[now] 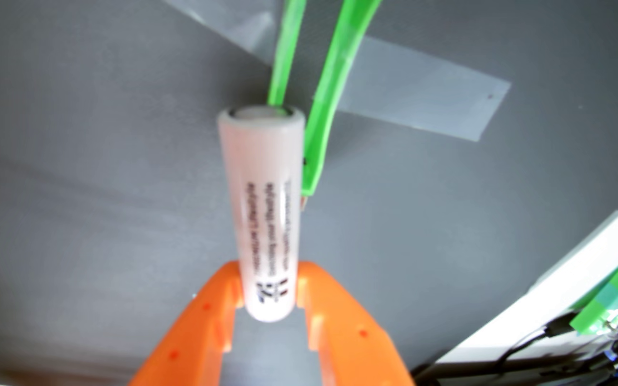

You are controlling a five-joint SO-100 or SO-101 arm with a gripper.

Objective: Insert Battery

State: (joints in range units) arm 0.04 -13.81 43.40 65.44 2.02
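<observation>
Battery [263, 208] in pincer [268, 285], green strips [318, 122] alongside

In the wrist view, the battery [264, 211] stands between the claw [269, 293] tips, its far end toward two strips [322, 111] that run over tape [419, 96] on the table [95, 167]; cables [523, 349] lie lower right.
</observation>
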